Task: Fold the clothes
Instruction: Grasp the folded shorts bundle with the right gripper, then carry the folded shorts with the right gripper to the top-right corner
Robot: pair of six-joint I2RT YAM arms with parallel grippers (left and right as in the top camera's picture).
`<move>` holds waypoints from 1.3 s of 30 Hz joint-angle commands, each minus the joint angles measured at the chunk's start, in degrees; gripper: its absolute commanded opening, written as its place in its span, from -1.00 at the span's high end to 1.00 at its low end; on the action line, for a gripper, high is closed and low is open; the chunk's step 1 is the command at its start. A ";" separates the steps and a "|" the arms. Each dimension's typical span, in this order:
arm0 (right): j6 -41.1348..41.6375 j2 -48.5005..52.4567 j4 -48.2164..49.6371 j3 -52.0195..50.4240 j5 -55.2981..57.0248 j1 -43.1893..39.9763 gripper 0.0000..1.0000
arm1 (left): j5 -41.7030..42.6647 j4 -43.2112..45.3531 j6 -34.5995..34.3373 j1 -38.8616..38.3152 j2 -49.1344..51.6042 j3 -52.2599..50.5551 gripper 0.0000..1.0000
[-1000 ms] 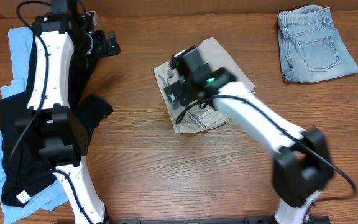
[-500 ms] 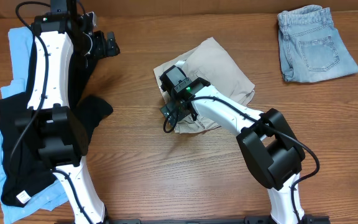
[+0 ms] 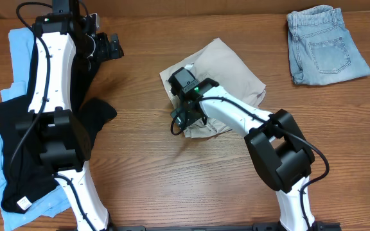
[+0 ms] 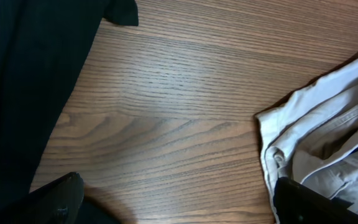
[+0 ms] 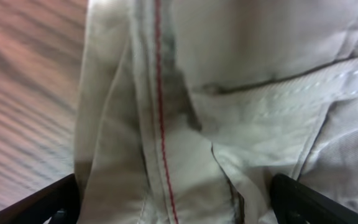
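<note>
My right pincer (image 3: pixel 182 119) hangs low over the left edge of the folded khaki shorts (image 3: pixel 233 70) at mid-bench (image 3: pixel 159 186). Its jaws are spread wide, straddling a red-stitched seam (image 5: pixel 160 112) without clamping it. My left pincer (image 3: pixel 110 46) is also spread and empty, just beside the black garment (image 3: pixel 18 154) that lies over the light-blue piece (image 3: pixel 21 48). The denim piece (image 3: pixel 326 48) lies at the far right.

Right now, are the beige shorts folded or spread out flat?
Folded, roughly: the beige shorts lie as a compact bundle with layered edges, not spread out.

surface: wooden table (image 3: pixel 172 186) | finish: brown grain | light: even
</note>
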 commanded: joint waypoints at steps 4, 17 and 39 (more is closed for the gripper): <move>-0.28 4.46 -4.20 -1.25 5.01 -7.39 -0.95 | -1.16 -0.72 -0.33 -0.44 -0.04 -0.50 -1.00; 9.75 2.60 -7.72 1.18 4.94 -8.28 0.92 | -1.18 -0.74 -0.35 -0.44 -0.04 -0.50 -1.00; 4.09 -9.97 -29.57 45.07 19.74 -20.96 0.92 | -1.16 0.37 -0.37 -0.44 -0.04 -0.50 -1.00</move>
